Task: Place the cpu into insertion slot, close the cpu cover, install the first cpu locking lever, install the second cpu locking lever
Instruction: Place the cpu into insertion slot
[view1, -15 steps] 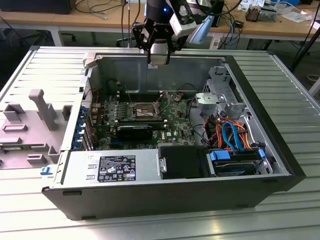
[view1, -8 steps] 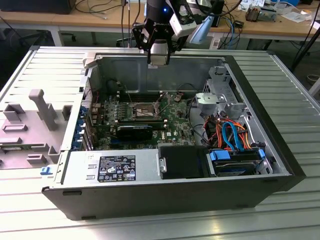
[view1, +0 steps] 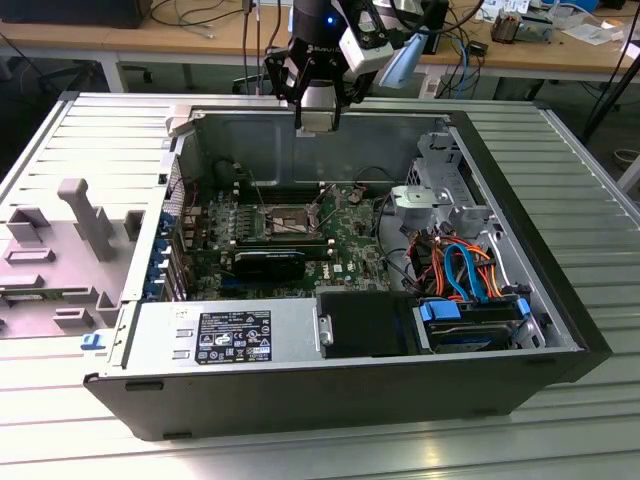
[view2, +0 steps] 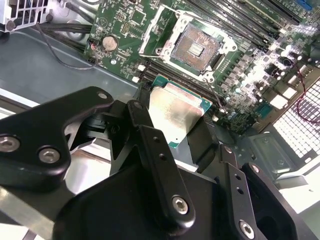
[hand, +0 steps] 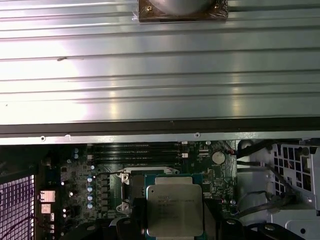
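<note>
One cpu (view2: 176, 107) in the gripper (view2: 170, 129), clear above the insertion slot (view2: 196, 46)

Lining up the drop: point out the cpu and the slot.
cpu (view2: 176, 114), second wrist view, middle of its metal lid.
slot (view2: 196, 46), second wrist view, its dark centre.

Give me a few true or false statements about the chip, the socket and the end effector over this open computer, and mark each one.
1. The end effector grips the cpu. True.
2. The cpu sits in the insertion slot. False: the slot is empty, and the cpu is held above the board.
3. A round coin cell sits on the board near the slot. True.
4. The end effector reaches deep inside the case. False: in the exterior view it hangs above the case's far wall.
</note>
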